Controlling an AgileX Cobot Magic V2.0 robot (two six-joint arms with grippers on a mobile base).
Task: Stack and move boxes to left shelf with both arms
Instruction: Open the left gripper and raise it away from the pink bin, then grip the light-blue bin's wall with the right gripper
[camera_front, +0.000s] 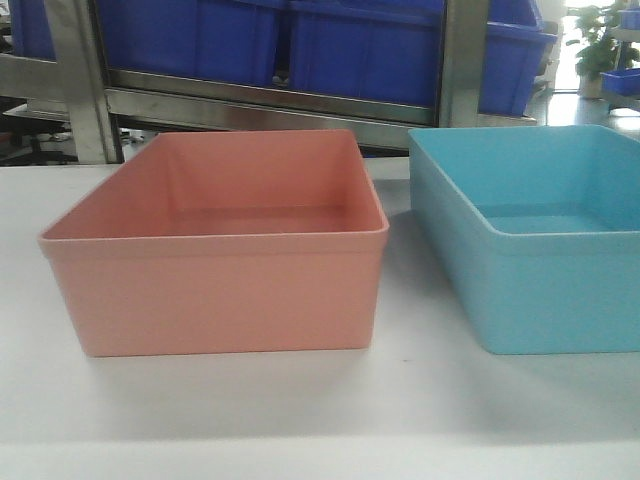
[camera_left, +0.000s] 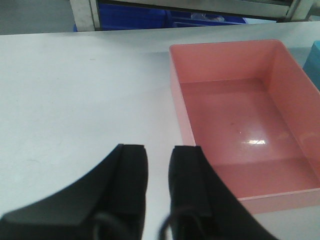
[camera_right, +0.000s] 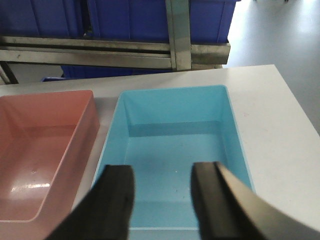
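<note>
The pink box (camera_front: 215, 250) sits centre-left in the front view, with the blue box (camera_front: 530, 240) just beside it at right, both empty on the table (camera_front: 300, 430). The right gripper (camera_right: 162, 170) hangs parted above the blue box's near rim. The left gripper (camera_left: 159, 150), narrowly parted and empty, is near the pink box's corner. Best to pinch a wall squarely and lift level.

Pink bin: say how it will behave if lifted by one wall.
The pink bin is empty, so probably light. Its thin, glossy walls may flex and slip in a one-sided pinch. Pushed, its wide flat base should slide on the table rather than tip.
</note>
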